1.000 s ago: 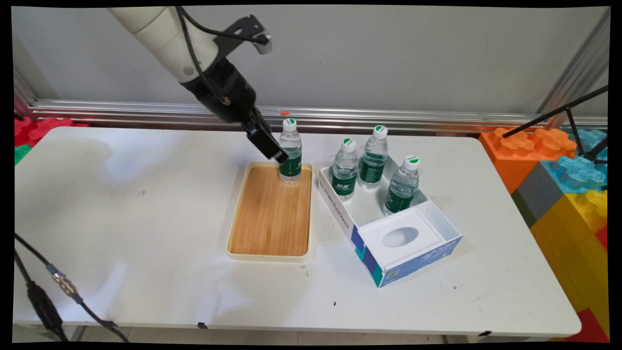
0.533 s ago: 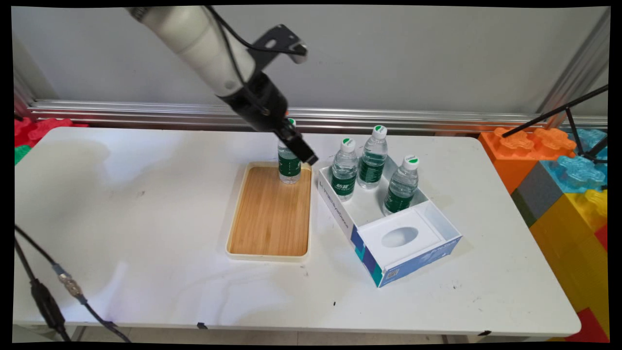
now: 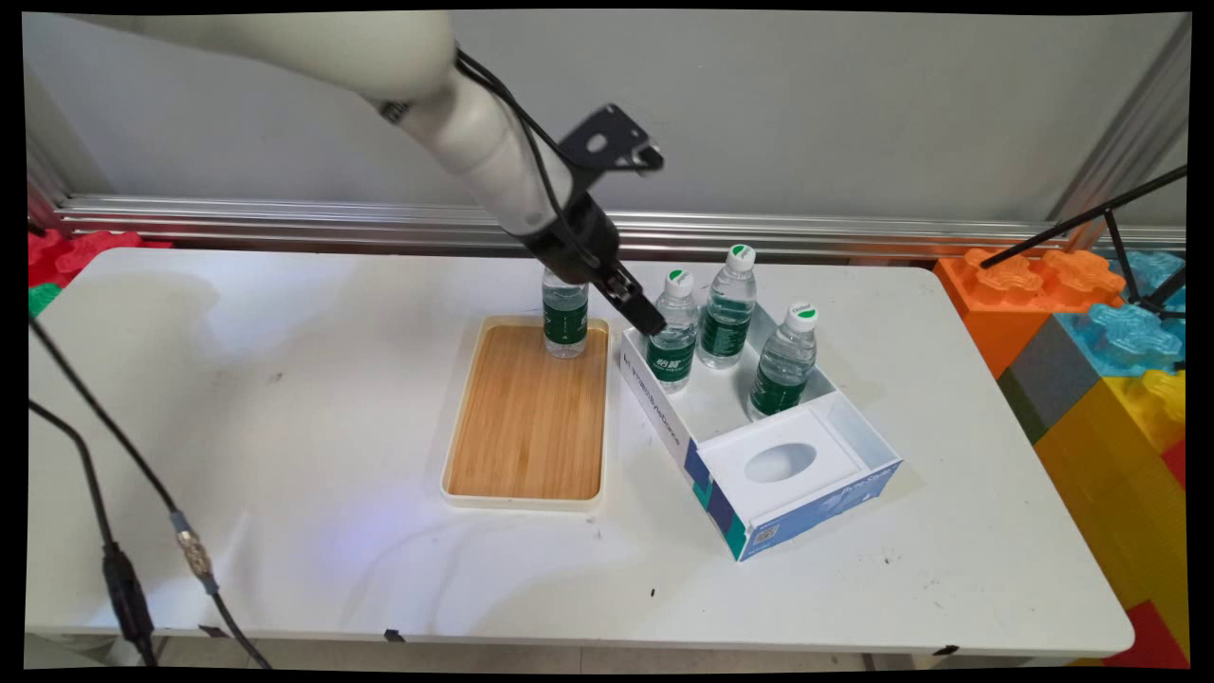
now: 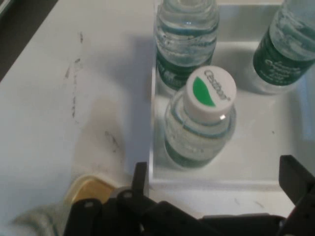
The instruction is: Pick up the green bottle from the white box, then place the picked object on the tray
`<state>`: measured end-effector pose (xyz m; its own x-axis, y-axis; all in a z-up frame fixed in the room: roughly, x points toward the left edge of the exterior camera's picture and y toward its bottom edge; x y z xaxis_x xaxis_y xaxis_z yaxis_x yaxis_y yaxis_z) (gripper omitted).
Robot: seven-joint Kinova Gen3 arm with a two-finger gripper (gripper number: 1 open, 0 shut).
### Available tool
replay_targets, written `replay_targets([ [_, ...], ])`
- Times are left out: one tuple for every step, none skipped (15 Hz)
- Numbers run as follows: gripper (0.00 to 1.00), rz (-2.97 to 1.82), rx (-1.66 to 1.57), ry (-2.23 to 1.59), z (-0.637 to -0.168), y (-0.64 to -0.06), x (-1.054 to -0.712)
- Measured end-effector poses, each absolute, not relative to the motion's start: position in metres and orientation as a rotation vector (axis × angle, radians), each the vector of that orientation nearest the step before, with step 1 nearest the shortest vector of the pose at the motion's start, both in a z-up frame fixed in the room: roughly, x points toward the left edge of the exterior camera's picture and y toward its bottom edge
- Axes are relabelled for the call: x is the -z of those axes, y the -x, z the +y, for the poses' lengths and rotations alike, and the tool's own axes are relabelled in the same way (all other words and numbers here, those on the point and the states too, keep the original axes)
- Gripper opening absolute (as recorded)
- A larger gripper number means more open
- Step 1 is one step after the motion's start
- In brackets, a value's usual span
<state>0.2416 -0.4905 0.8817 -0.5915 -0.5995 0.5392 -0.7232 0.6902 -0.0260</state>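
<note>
My gripper (image 3: 647, 321) hangs over the far left corner of the white and blue carton (image 3: 654, 410), just left of the nearest bottle (image 3: 673, 334). In the hand view the gripper (image 4: 216, 182) is open, its fingers (image 4: 140, 178) wide apart. That clear water bottle (image 4: 202, 123), with a green label and a white cap, stands just ahead of them, untouched. Two more bottles (image 3: 728, 305) (image 3: 785, 360) stand upright in the carton. A fourth bottle (image 3: 565, 318) stands at the far end of the bamboo tray (image 3: 526, 427), partly hidden behind the arm.
The tray lies left of the carton with a narrow gap between them. The carton's near end has a white lid with an oval hole (image 3: 781, 462). Large coloured toy blocks (image 3: 1091, 332) stand at the table's right edge. Black cables (image 3: 114, 560) hang at the lower left.
The gripper has moved right and down, away from the bottle on the tray and over to the bottles in the carton. The tray bottle stayed standing where it was.
</note>
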Motion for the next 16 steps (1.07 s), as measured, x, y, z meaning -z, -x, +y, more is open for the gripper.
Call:
replay_targets([
  [1.00, -2.402, -0.330, -1.006, -0.495, -0.238, -0.873],
  [1.00, -2.404, -0.330, -0.991, -0.501, -0.234, -0.864],
  [1.00, -2.405, -0.330, -0.979, -0.505, -0.232, -0.857],
  [1.00, -2.407, -0.331, -0.965, -0.510, -0.230, -0.849],
  [1.00, -2.410, -0.329, -0.952, -0.514, -0.228, -0.841],
  [1.00, -2.411, -0.328, -0.942, -0.517, -0.226, -0.836],
  [1.00, -2.411, -0.327, -0.934, -0.518, -0.225, -0.832],
  [1.00, -2.409, -0.327, -0.922, -0.521, -0.224, -0.828],
  [1.00, -2.406, -0.328, -0.907, -0.523, -0.222, -0.823],
  [1.00, -2.402, -0.330, -0.891, -0.526, -0.220, -0.820],
  [1.00, -2.399, -0.335, -0.878, -0.527, -0.219, -0.818],
  [1.00, -2.398, -0.340, -0.869, -0.528, -0.219, -0.818],
  [0.00, -2.395, -0.348, -0.853, -0.529, -0.219, -0.818],
  [0.00, -2.395, -0.356, -0.839, -0.530, -0.219, -0.818],
  [0.00, -2.395, -0.363, -0.826, -0.529, -0.220, -0.820],
  [0.00, -2.395, -0.368, -0.815, -0.528, -0.221, -0.823],
])
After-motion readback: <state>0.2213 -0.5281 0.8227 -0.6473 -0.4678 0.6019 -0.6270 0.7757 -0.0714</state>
